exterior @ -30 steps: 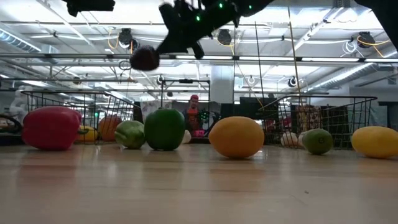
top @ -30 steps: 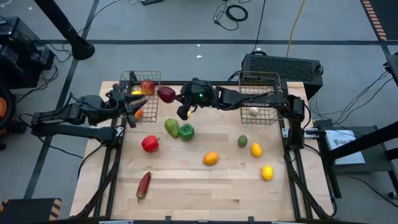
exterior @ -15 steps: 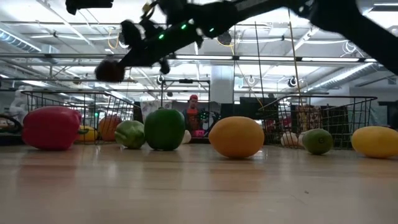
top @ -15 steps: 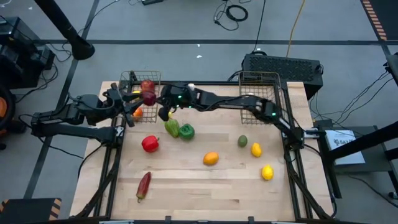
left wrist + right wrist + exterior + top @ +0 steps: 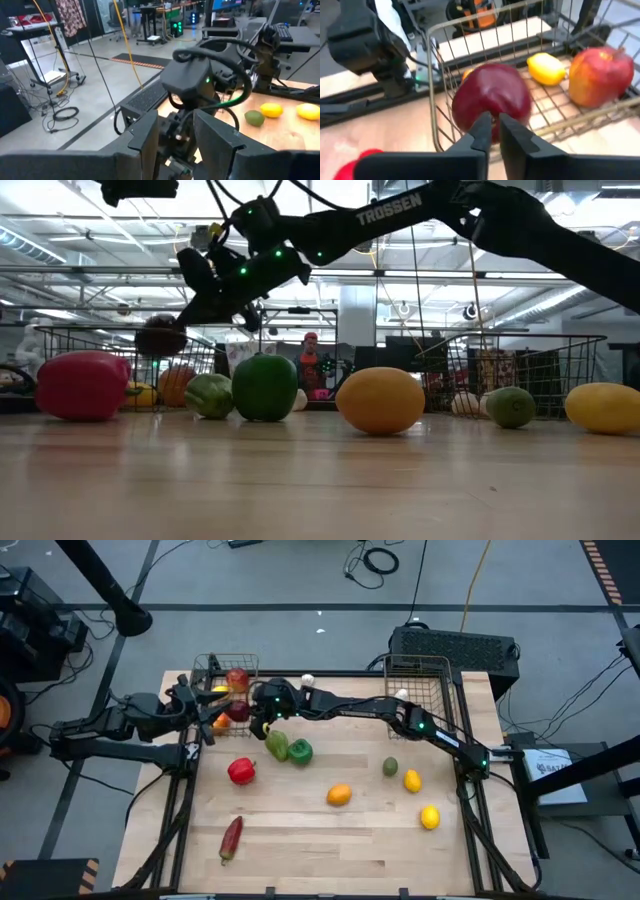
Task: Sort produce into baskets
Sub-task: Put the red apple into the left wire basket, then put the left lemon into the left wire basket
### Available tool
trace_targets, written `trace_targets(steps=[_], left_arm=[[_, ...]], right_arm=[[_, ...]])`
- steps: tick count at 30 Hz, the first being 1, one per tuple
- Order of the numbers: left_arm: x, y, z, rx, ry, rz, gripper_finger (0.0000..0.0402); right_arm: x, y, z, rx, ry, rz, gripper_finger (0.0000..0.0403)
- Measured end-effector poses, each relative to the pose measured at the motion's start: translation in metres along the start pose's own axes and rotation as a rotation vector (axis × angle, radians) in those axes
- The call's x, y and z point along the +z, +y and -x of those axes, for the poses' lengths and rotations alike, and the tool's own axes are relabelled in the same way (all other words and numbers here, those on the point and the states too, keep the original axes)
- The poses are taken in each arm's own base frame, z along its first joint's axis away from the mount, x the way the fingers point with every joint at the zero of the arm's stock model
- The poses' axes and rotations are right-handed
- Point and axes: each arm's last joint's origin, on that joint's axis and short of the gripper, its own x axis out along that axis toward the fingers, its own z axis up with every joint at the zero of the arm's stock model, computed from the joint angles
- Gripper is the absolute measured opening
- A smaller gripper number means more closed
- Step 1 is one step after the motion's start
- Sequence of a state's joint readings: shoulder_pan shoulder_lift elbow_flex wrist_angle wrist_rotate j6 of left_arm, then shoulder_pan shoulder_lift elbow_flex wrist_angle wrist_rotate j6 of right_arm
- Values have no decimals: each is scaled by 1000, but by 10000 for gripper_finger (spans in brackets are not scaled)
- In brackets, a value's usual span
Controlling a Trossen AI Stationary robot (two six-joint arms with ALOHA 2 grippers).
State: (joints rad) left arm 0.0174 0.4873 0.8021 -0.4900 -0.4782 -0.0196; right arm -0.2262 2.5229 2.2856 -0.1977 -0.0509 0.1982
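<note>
- We see a dark red apple beside a brighter red apple with yellowish flecks.
- A yellow lemon lies in the dark wire basket.
- On the pale wood table: a red pepper, two green peppers, an orange, a dark red chili.

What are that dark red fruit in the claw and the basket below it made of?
The dark red fruit, held in the right gripper jaws, looks like moulded plastic or foam: smooth, evenly coloured, with a soft sheen. The basket looks like thin metal wire, a see-through grid of straight rods with a dull brassy shine.
</note>
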Motion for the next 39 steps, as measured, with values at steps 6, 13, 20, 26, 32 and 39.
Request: trace_targets(steps=[6, 13, 20, 26, 32, 39], left_arm=[[0, 0, 0, 0, -1, 2, 132], [-2, 0, 0, -1, 23, 14, 132], [-4, 0, 0, 0, 34, 12, 132], [-7, 0, 0, 2, 67, 19, 132], [-9, 0, 0, 4, 84, 37, 132], [-10, 0, -1, 4, 91, 34, 132]], right_arm=[[-4, -2, 0, -10, 38, -3, 85], [10, 4, 23, -28, 119, 78, 124], [37, 11, 89, -150, 327, 169, 127], [38, 32, 147, -237, 587, 225, 127], [17, 53, 162, -388, 759, 244, 128], [-32, 76, 156, -471, 897, 408, 128]])
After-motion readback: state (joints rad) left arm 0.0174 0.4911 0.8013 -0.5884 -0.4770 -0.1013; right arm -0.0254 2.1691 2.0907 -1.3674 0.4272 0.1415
